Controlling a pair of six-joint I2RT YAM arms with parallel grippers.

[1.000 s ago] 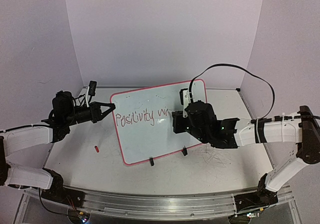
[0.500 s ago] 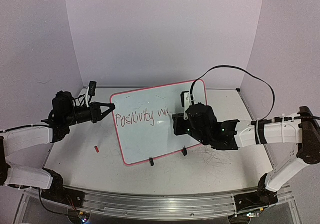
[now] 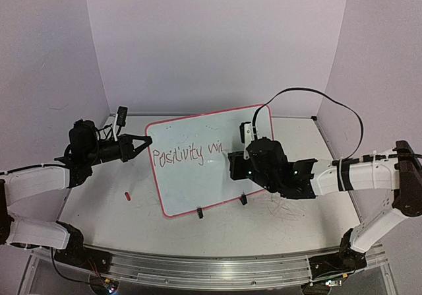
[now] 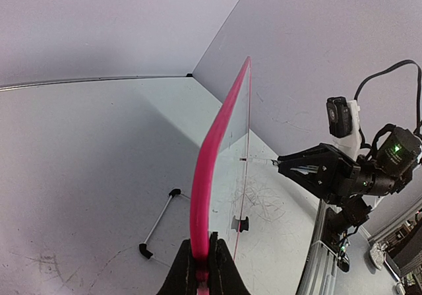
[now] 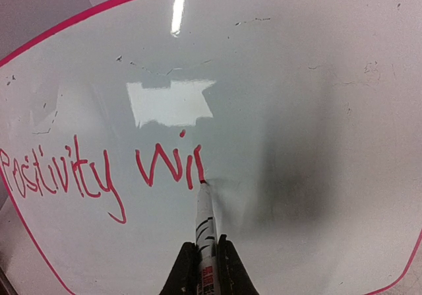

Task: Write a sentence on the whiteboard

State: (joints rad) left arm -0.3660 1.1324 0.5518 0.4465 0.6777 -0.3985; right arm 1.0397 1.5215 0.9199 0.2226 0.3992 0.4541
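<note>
The sentence point(image 3: 184, 155) runs in one line of red-purple lettering across the upper left part of the whiteboard point(image 3: 198, 189), which stands tilted back on the table point(image 3: 99, 209). So far it reads "Positivity wi", with one more stroke begun right after the "i". The rest of the board to the right of that stroke is blank apart from faint smudges.

The step in hand looks like the writing itself, midway through the second word. The marker point(image 5: 205, 219) has its tip on the board at the foot of the newest stroke. The right gripper point(image 5: 207, 259) faces the board's front, its jaws pinching the marker's barrel. The left gripper point(image 4: 200, 263) is at the board's left edge, jaws pressed onto the pink rim, seemingly to steady it.

The next move likely calls for finishing this letter and carrying the line rightward at the same height. Pressure should stay light, since the board rests only on two black clip feet point(image 3: 200, 212) along its lower edge and a wire prop point(image 4: 158, 224) behind it.

A small red piece point(image 3: 127, 195), perhaps the marker's cap, lies on the table well left of the board's lower corner. No container shows in any view.
</note>
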